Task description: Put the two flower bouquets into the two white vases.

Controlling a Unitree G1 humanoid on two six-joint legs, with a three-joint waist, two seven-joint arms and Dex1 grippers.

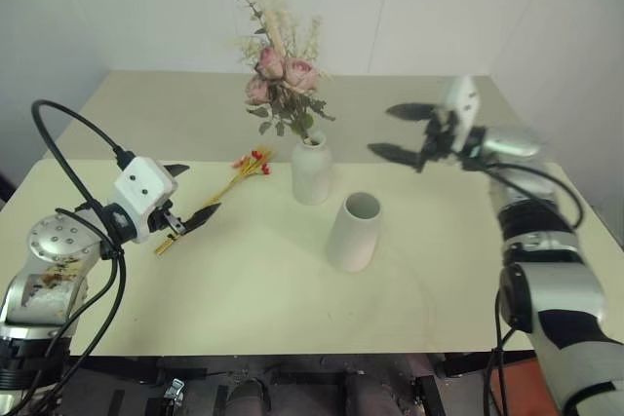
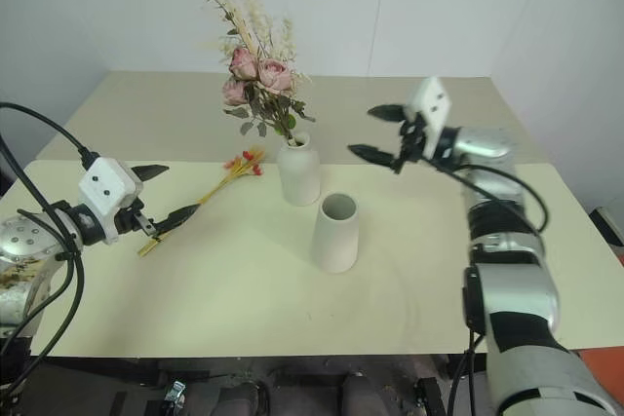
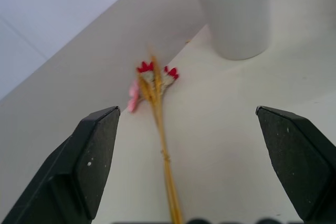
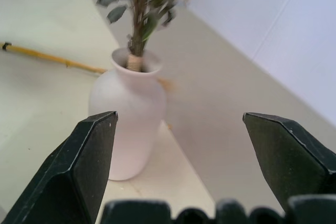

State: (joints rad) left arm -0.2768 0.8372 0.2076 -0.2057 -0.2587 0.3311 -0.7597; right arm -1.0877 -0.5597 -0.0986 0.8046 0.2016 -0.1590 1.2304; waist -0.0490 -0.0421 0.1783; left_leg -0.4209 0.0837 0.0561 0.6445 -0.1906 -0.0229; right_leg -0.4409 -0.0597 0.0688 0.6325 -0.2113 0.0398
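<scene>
Overhead, the roses (image 1: 281, 75) stood in the bottle vase (image 1: 312, 170); the cone vase (image 1: 354, 231) stood empty, near-right of it. Spread, the left gripper (image 1: 191, 194) hovered over the near end of the yellow stalks (image 1: 234, 178). Spread too, the right gripper (image 1: 398, 132) hung right of the roses.

From the left wrist, the stalks (image 3: 157, 124) lay between the parted fingers (image 3: 89, 161).

From the right wrist, the bottle vase (image 4: 128, 114) sat ahead.

Light was even, bright, shadows faint. My right gripper (image 1: 402, 131) blurred; close wrist views soft.
</scene>
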